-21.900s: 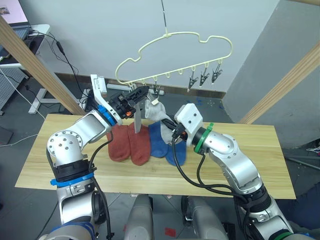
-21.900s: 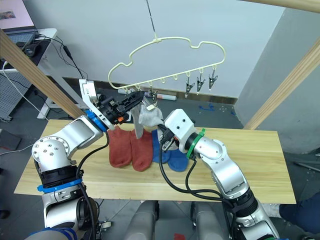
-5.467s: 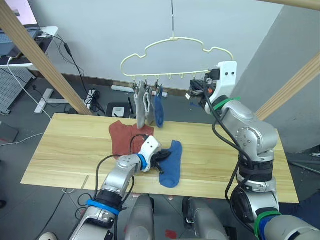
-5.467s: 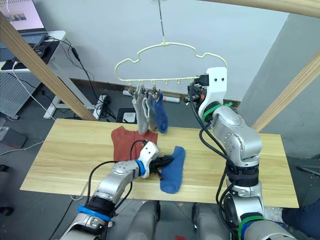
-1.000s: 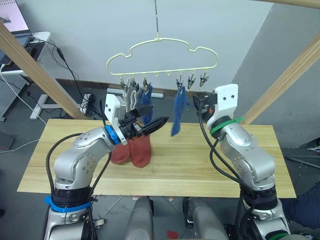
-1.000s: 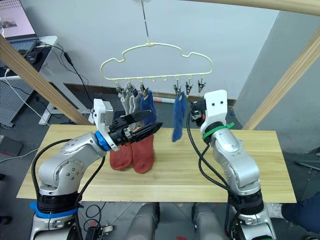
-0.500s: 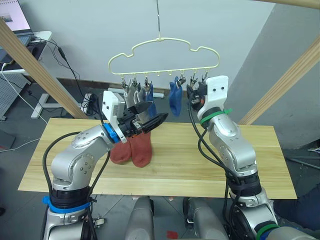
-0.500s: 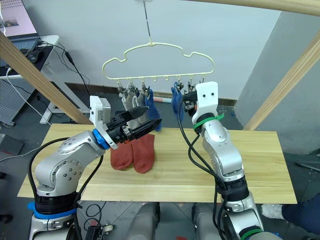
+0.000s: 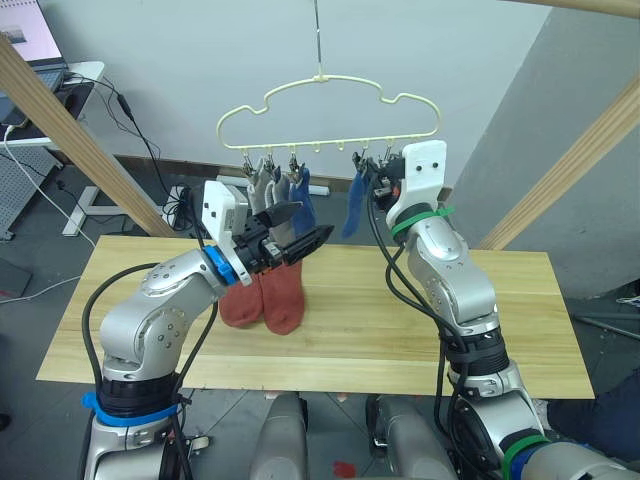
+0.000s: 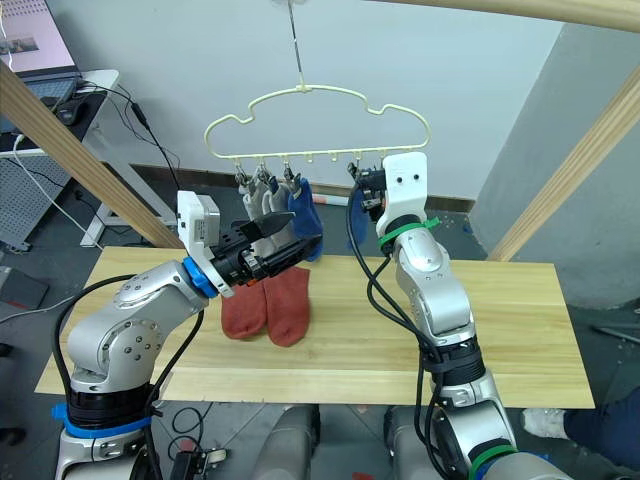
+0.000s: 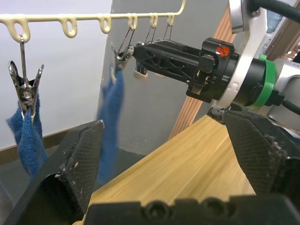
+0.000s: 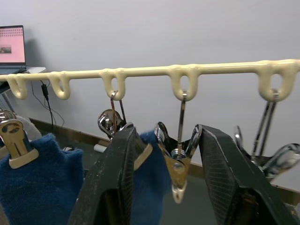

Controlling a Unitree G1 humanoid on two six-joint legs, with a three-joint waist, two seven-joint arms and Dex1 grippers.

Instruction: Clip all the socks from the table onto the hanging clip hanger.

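Left eye view gives me the nearest things first: two rust-red socks point(image 9: 265, 295) lie side by side on the table point(image 9: 400, 330), the last ones not yet hung, as far as I can see. Just above them my left gripper point(image 9: 300, 228) hangs in the air with its two fingers spread wide and nothing between them, the forearm reaching forward and up from a bent elbow. Farther back my right arm is raised steeply, its wrist turned toward the clip hanger point(image 9: 330, 100), and the right gripper point(image 9: 372, 178) sits at the row of clips. In the right wrist view its fingers point(image 12: 117, 178) stand apart on either side of one metal clip point(image 12: 177, 159), beside the second blue sock point(image 9: 353, 205) that dangles from a neighbouring clip; I cannot see them pressing anything. Two light grey socks point(image 9: 268, 192) and the first blue sock point(image 9: 303, 205) hang at the hanger's left end. I judge the fourth sock is just clipped, so next I need the right gripper closed on the empty clip between its fingers and the left lowered onto a red sock.
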